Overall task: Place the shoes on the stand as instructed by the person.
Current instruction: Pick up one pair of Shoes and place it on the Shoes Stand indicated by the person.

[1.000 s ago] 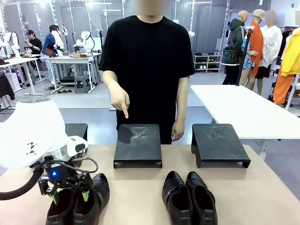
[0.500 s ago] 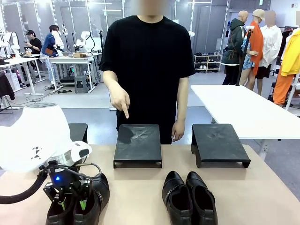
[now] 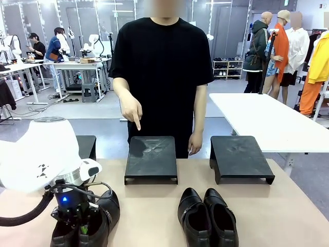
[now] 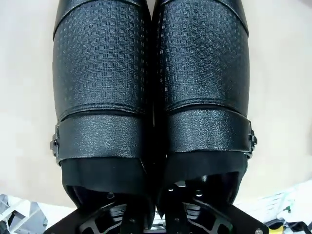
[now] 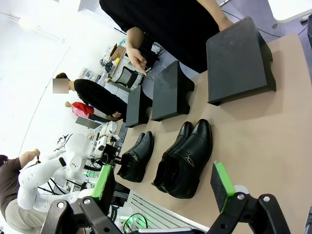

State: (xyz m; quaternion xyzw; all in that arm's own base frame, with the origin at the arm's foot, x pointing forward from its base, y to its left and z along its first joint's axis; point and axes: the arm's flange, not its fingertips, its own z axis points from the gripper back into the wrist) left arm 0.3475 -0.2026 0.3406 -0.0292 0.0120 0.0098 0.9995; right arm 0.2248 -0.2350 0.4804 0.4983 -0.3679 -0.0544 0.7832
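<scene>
since jaws closed, left gripper [image 3: 85, 226] pinches left shoes [image 3: 110, 207]

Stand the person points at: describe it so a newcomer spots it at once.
Go to the far edge of the tan table, in front of the person. It is the middle stand, between the left stand and the right stand, all black. Only it has the person's hand pointing a finger down at it.
</scene>
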